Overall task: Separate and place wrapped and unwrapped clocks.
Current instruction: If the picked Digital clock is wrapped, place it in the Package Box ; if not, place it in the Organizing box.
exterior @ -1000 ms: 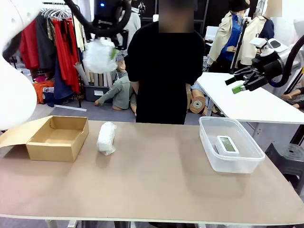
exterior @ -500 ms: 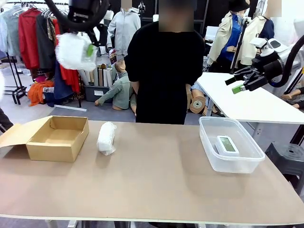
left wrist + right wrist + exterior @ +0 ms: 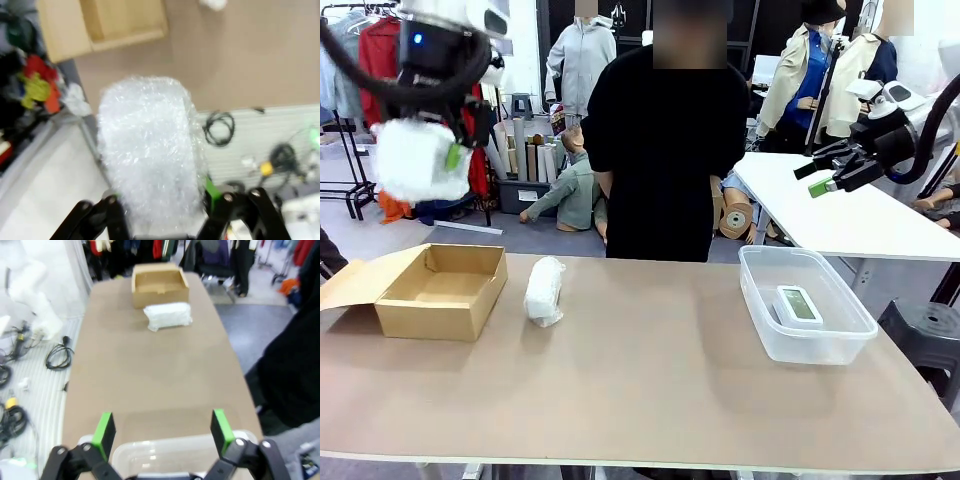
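Your left gripper (image 3: 416, 157) was raised high above the table's (image 3: 650, 400) left end, clamped on a bubble-wrapped clock (image 3: 408, 175), above and slightly left of the open cardboard box (image 3: 425, 322). A second wrapped clock (image 3: 544, 291) lay on the table just right of that box. The bare digital clock (image 3: 799, 304) sat inside the clear plastic tub (image 3: 820, 350). Your right gripper (image 3: 823, 177) hung above and behind the tub, jaws apart, holding nothing.

Two wrapped lumps (image 3: 415, 160) (image 3: 544, 291), one probable clock (image 3: 799, 304)
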You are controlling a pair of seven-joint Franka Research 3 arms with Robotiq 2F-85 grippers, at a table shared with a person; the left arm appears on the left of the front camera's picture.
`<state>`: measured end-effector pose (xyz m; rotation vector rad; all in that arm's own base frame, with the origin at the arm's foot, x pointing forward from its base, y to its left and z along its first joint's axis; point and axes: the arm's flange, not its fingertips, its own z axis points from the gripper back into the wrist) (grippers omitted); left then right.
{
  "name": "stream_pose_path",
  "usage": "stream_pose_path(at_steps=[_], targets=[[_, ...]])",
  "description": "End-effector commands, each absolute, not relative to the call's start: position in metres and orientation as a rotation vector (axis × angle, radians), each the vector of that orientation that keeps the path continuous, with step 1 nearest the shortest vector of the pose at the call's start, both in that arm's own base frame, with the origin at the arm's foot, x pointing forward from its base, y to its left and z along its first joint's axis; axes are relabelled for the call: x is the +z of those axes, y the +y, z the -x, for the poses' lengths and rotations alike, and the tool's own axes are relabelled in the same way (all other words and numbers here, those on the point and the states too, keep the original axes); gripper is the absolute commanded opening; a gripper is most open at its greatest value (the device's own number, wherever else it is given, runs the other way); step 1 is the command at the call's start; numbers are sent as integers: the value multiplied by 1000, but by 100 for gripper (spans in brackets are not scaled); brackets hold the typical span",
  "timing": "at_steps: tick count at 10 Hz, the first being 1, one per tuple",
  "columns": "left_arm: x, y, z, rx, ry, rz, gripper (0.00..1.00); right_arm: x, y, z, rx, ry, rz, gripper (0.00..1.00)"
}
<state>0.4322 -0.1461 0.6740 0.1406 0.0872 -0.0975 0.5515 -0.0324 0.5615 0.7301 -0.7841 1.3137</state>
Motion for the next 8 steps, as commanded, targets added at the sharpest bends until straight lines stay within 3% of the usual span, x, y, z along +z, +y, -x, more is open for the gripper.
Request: stream_pose_path(at_steps=[1, 4, 5, 8], targets=[[580, -119, -379, 8, -120, -149, 0, 563, -32, -551, 1315, -789, -729, 100], [571, -103, -397, 109, -236, -80, 0, 563, -32, -551, 1315, -789, -729, 100], [589, -115, -405, 20, -144, -114, 0, 563, -32, -551, 1315, -789, -729, 100], [589, -115, -405, 20, -144, -114, 0, 563, -32, -551, 1315, -789, -729, 100]])
